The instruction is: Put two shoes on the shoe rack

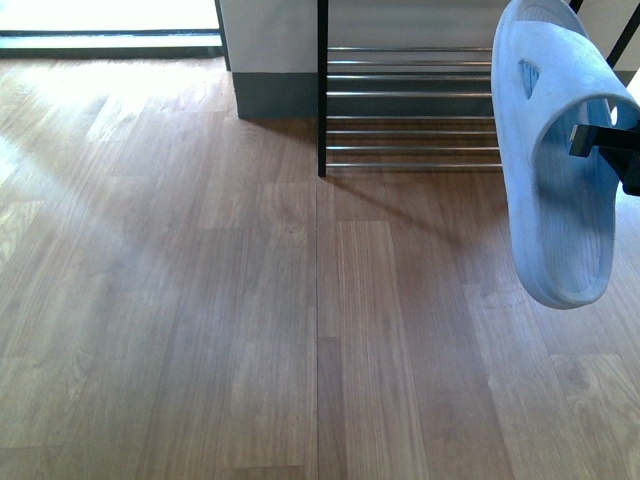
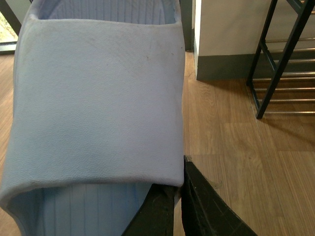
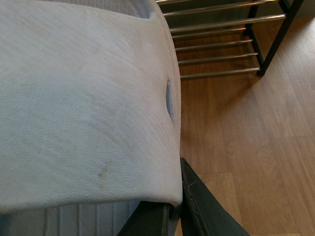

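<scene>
Where the shoe rack (image 1: pixel 410 94) stands, wall (image 1: pixel 270 40) rises behind.

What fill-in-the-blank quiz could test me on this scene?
1. The slide sandal held by the right end effector is pale ___.
2. It hangs ___ the wooden floor, not touching it.
3. The shoe rack has shelves of silvery ___.
Missing words: blue; above; rods.

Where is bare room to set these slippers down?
Both visible rack tiers are bare from the black left post rightward; wood floor before it is clear too. Crowded only at right, where the held slipper hides the rods.
</scene>
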You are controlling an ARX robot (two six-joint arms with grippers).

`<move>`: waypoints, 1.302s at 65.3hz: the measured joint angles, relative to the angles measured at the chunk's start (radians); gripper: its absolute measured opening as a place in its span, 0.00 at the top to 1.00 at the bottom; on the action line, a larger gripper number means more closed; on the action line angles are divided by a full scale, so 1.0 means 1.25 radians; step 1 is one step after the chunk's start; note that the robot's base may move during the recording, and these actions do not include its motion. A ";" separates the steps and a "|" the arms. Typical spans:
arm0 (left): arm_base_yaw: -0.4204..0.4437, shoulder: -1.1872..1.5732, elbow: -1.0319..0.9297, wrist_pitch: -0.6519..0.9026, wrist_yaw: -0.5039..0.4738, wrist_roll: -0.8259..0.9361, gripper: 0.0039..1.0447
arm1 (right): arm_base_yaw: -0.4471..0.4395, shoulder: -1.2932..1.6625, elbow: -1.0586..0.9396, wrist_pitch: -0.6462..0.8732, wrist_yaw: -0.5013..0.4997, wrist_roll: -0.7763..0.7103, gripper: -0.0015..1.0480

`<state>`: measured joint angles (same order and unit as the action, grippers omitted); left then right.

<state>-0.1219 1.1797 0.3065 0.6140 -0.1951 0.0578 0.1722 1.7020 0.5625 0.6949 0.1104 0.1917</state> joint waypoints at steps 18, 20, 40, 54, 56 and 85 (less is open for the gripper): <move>0.000 0.000 0.000 0.000 0.000 0.000 0.99 | 0.000 0.000 0.000 0.000 0.000 0.000 0.98; 0.000 0.000 0.000 0.000 0.000 0.000 0.99 | 0.000 0.000 0.000 0.000 0.000 0.000 0.98; -0.001 0.000 0.000 0.000 -0.002 0.000 0.99 | 0.002 0.000 0.000 0.000 -0.002 0.000 0.98; -0.002 0.002 -0.001 0.000 0.001 0.000 0.99 | -0.003 0.000 0.000 0.000 -0.002 0.000 0.98; -0.002 0.002 -0.001 0.000 0.001 0.000 0.99 | -0.003 0.000 0.000 0.000 0.001 0.000 0.98; -0.002 -0.001 -0.001 0.000 -0.002 0.000 0.99 | -0.001 0.000 -0.001 0.000 -0.001 0.000 0.98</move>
<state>-0.1246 1.1786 0.3058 0.6140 -0.1982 0.0582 0.1707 1.7020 0.5613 0.6949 0.1089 0.1917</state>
